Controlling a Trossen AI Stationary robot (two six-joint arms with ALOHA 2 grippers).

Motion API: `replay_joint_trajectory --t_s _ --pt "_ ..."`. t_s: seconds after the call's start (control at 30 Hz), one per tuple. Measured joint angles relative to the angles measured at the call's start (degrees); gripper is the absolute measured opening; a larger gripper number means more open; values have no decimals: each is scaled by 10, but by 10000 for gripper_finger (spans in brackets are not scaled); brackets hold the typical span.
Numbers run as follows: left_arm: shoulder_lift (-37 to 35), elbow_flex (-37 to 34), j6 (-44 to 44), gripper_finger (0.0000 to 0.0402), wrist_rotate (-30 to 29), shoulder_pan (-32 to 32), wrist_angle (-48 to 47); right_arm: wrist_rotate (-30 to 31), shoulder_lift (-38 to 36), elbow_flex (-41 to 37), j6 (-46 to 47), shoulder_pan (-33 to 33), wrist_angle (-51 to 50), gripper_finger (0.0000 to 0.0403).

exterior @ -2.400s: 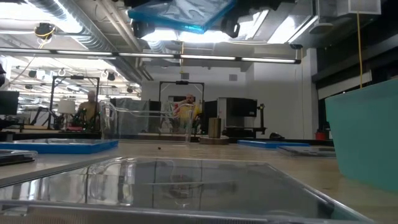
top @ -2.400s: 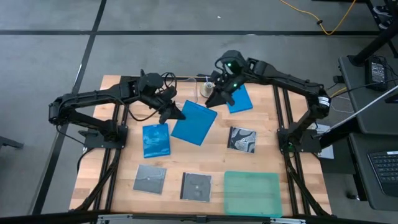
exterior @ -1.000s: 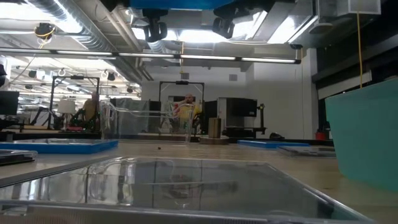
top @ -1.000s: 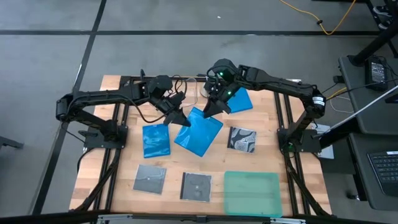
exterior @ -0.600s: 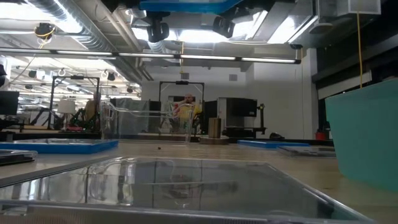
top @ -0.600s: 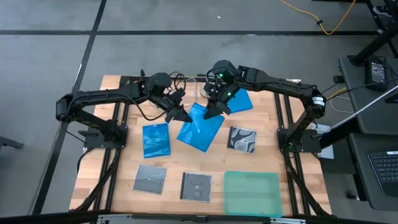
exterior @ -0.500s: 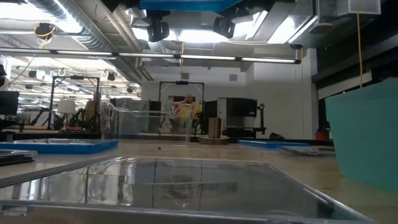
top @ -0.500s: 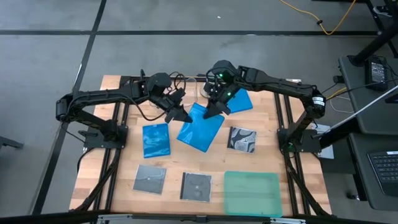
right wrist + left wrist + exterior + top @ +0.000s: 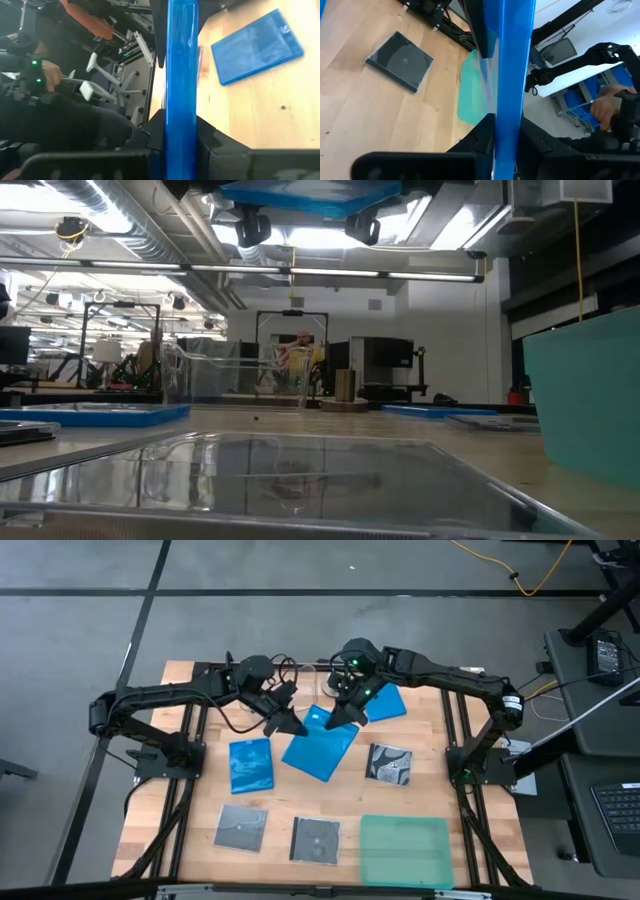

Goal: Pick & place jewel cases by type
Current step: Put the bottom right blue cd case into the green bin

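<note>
Three bright blue jewel cases (image 9: 320, 747), three grey-black disc-printed ones (image 9: 241, 828), a teal-green tray (image 9: 404, 851), pale wooden table (image 9: 195, 810)

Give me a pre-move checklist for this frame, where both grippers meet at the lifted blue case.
1. Left gripper clamped on the raised bright blue rectangular plastic case: ok, its edge sits between the fingers in the left wrist view.
2. Right gripper clamped on the same case: ok, seen edge-on in the right wrist view.
3. Case clear of the wooden table: ok, it shows high overhead in the low view.
4. Other blue cases lying flat, one by the left arm, one by the right: ok.
5. Three grey-black square cases undisturbed: ok.
6. Firmness of either grip: cannot tell.
</note>
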Motion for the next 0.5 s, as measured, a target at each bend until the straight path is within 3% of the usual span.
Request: replay_joint_trajectory --t_s 0.2,0.5 --pt "-31 -1 -4 81 24 22 -13 17 -18 0 -6 -8 -25 48" --pt "-102 0 -19 94 35 71 -30 130 -81 -1 -8 -22 -183 48"
